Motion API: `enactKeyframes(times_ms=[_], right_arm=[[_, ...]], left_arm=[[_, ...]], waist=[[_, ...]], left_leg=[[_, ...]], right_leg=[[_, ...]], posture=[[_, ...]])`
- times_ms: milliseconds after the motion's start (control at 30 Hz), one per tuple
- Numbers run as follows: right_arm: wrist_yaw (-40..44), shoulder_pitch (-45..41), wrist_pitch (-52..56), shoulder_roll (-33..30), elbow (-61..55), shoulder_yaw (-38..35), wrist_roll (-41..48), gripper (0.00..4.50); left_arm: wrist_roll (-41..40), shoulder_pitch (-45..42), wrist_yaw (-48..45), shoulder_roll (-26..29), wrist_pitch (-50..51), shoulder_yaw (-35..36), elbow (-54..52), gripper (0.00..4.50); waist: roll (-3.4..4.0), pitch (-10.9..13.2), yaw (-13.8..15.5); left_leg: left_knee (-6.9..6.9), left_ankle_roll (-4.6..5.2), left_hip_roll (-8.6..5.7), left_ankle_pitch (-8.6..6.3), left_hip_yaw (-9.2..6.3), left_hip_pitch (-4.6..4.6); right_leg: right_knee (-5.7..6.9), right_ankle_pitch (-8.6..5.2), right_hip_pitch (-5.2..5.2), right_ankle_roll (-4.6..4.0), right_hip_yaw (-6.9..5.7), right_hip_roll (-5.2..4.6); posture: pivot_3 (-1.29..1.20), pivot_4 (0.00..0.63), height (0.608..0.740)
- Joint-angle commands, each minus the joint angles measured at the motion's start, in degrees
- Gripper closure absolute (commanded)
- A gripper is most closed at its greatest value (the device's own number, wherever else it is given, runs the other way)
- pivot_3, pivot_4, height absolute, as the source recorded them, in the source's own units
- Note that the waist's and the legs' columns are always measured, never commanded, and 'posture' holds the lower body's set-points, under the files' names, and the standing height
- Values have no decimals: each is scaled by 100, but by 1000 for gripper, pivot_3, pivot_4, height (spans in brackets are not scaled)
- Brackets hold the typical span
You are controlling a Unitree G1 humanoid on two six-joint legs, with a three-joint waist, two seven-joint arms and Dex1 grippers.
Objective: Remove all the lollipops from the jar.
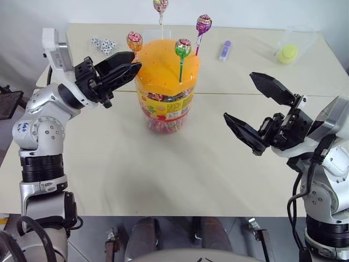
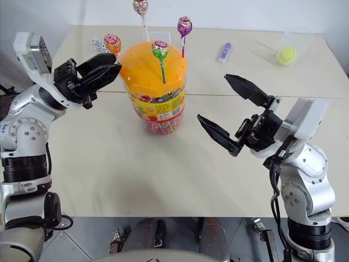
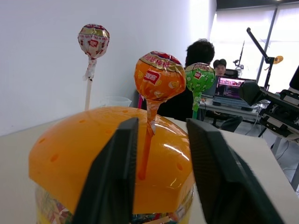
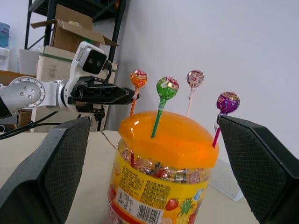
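The jar (image 1: 166, 82), a clear tub with a wide orange lid, stands mid-table. Several lollipops stand upright in its lid: orange (image 1: 134, 41), white (image 1: 160, 5), purple (image 1: 204, 23) and green (image 1: 182, 48). My left gripper (image 1: 133, 64) reaches in at the lid's left edge. In the left wrist view its fingers (image 3: 117, 172) straddle the orange lollipop's (image 3: 159, 77) stick, drawn narrow, with a gap still showing on both sides. My right gripper (image 1: 240, 97) hovers wide open to the right of the jar, holding nothing.
Behind the jar lie several dice (image 1: 103, 43), a small purple-and-white tube (image 1: 225, 50) and a clear container with a yellow ball (image 1: 288, 52). A seam crosses the table (image 1: 163, 174). A person (image 3: 201, 51) sits at a desk far behind.
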Motion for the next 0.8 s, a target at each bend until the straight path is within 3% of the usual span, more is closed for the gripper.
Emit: enactKeyframes(times_ms=[33,100,233,333,433,600,667,800], right_arm=[[-49,40,-207,27,-223,-140,-60,0],[-69,41,-247,35,-217,-134,-76,0],[-105,-6,-262,77,-254,-96,-33,0],[81,-183,-199,43,-295,96,103,0],[628,-321,-226,-161,-204,334,41,0],[1860,-475,-84,-752,272,692,28,0],[2182,-431,-136,-901,462,724,-62,0],[2634,-367,-220,-1076,805,741,-221,0]], left_arm=[[126,-199,3,-106,-124,3,-8,3857],[159,-231,-11,-180,-147,-2,8,4464],[-219,-325,134,-407,24,303,12,4491],[-1258,-520,785,-510,620,1155,196,4491],[-1536,-504,1437,-306,846,1765,431,4491],[-304,1523,1285,1343,1314,1666,159,4491],[24,2404,1318,1761,1523,1683,11,4491],[449,3883,1781,1959,1819,2117,-481,4491]], waist=[[0,0,0],[0,0,0],[-1,1,44],[-4,2,54],[-4,2,-11],[-2,4,-188],[-7,7,-194],[-23,16,-101]], left_leg=[[0,0,0,0,0,0],[0,0,0,0,0,0],[1,0,0,0,-1,-1],[5,0,1,0,-2,-3],[6,0,5,0,-7,-1],[-14,0,5,0,-15,15],[-17,-1,5,-1,-6,11],[-11,-2,8,-6,-8,-2]], right_leg=[[0,0,0,0,0,0],[0,0,0,0,0,0],[0,0,0,0,-1,0],[0,0,0,0,0,0],[3,0,0,0,0,0],[2,0,0,0,6,4],[1,-1,-2,-1,1,4],[-10,-2,-4,-1,4,2]], posture=[[0,150,740],[0,150,740],[0,150,740],[0,150,740],[0,150,740],[0,150,740],[0,150,740],[0,150,740]])
